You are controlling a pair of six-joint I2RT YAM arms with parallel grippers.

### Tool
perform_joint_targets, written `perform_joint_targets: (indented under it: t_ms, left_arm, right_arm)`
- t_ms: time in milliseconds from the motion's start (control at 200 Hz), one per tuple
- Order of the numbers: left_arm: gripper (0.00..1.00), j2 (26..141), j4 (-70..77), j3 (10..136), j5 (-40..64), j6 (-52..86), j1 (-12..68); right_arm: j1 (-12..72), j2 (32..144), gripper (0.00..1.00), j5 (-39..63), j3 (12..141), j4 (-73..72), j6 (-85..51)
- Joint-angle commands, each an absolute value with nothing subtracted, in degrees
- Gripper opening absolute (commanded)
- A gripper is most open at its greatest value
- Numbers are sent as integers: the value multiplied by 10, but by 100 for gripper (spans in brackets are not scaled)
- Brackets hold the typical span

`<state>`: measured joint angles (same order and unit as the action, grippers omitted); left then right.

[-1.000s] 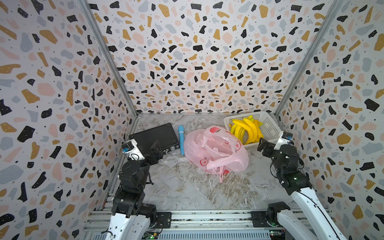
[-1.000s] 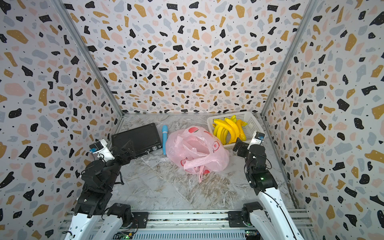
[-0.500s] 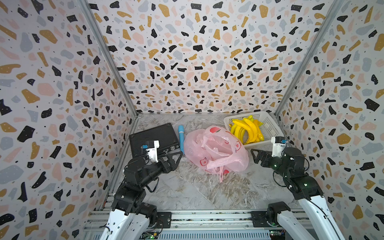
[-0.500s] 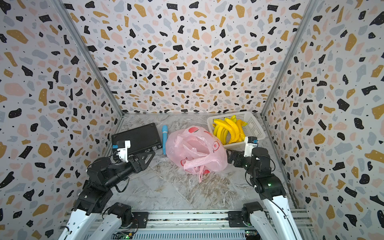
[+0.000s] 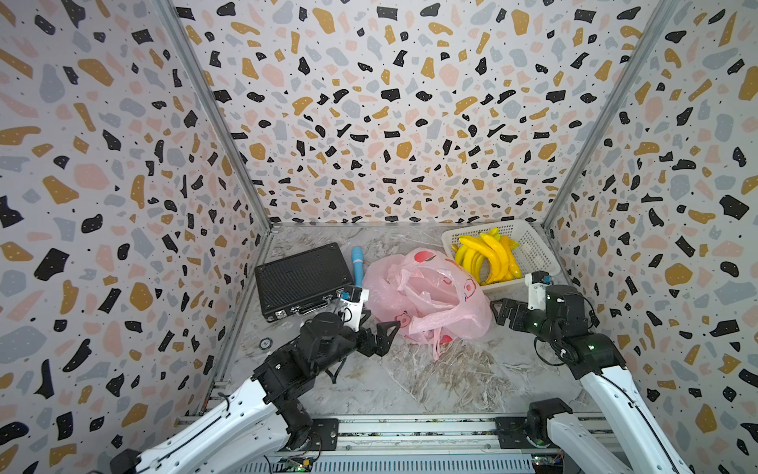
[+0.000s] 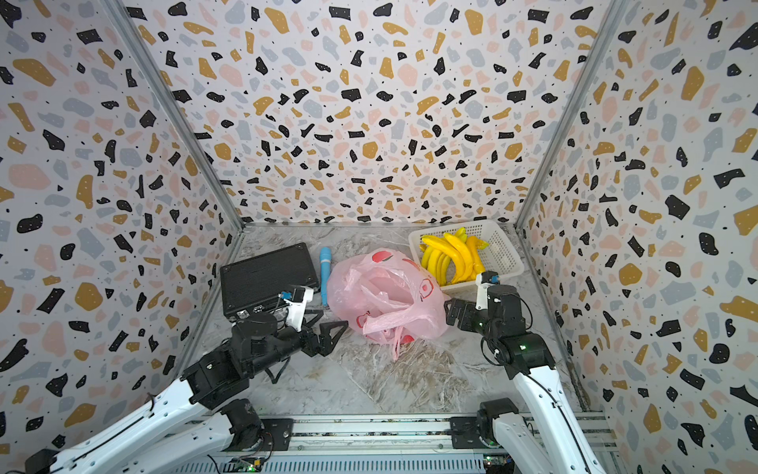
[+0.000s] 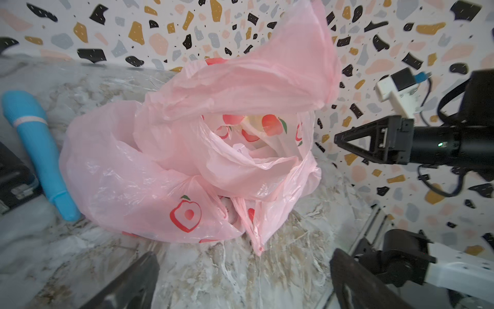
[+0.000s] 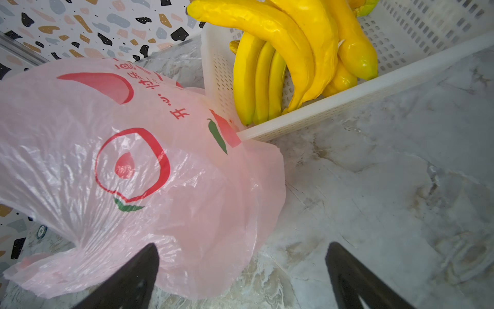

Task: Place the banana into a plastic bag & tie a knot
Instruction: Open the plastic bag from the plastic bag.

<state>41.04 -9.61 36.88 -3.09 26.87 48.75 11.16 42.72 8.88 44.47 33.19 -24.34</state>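
Note:
The pink plastic bag [image 5: 426, 295] [image 6: 385, 299] lies crumpled mid-table, its mouth gaping in the left wrist view [image 7: 240, 149]. Several yellow bananas [image 5: 488, 258] [image 6: 451, 256] [image 8: 288, 53] are piled in a white basket [image 5: 533, 254] [image 8: 374, 88] at the back right, touching the bag. My left gripper [image 5: 375, 324] [image 6: 324, 322] [image 7: 243, 256] is open just off the bag's left side, holding nothing. At the bag's right side my right gripper [image 5: 498, 312] [image 6: 451, 310] [image 8: 242, 247] is open and empty, the bag's edge [image 8: 120, 174] just beyond its fingers.
A black case [image 5: 301, 279] [image 6: 266, 277] lies at the back left, with a blue cylinder [image 5: 357, 264] [image 7: 40, 149] between it and the bag. A small round disc [image 5: 265, 343] sits near the left wall. Patterned walls close three sides.
Both arms have swung in toward the bag: the left gripper moved right from beside the case, and the right gripper dropped and turned to the bag's right side. Both stayed open.

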Motion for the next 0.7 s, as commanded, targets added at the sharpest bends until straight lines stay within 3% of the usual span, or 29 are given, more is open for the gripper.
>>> perform_joint_targets:
  t_ms: [0,245,526,696]
  left_arm:
    - [100,441,29,357,-140,177,502]
    - [100,551,170,378,-187,59,504]
    - [100,632,218,441,-200,-1,498]
    - [84,673,218,482,-169,7,484]
  right_arm:
    - [112,422,100,65,470,349,-239]
    - [112,415,100,60,472,352,-235]
    - [112,388,100,30,478,376,-230]
    - [112,384,100,29,480,390,-227]
